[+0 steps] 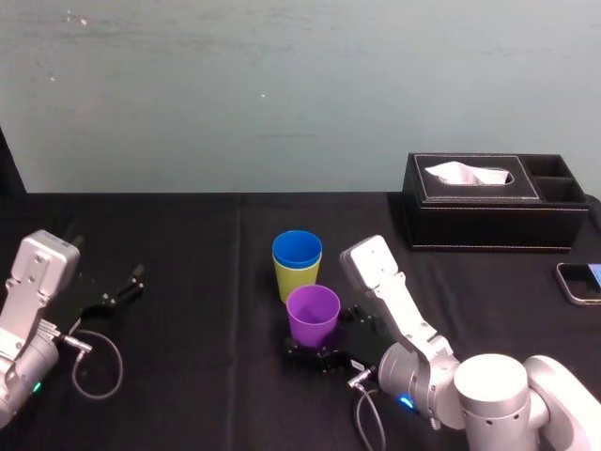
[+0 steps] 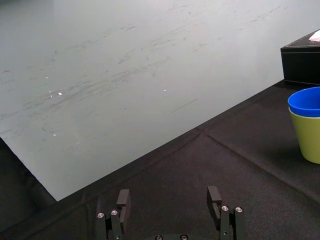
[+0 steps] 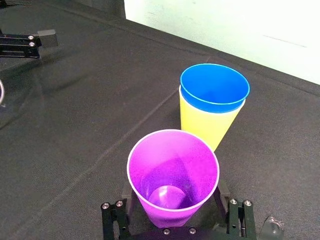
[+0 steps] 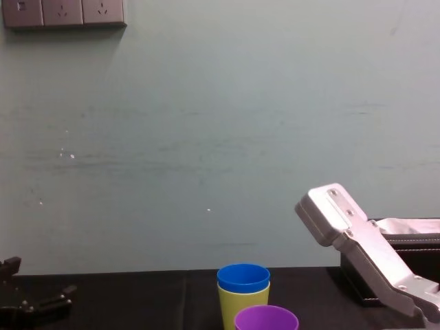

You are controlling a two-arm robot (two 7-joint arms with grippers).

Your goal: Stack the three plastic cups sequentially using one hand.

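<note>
The blue cup sits nested inside the yellow-green cup near the middle of the black table. Just in front of them stands the purple cup, upright. My right gripper is low on the table, open, with one finger on each side of the purple cup's lower part. The right wrist view shows the purple cup between the fingers, with the blue cup and yellow-green cup beyond. My left gripper lies open and empty at the far left, its fingers apart.
A black tissue box stands at the back right, and a phone lies at the right edge. A loose cable curls on the table by the left arm. The wall rises just behind the table.
</note>
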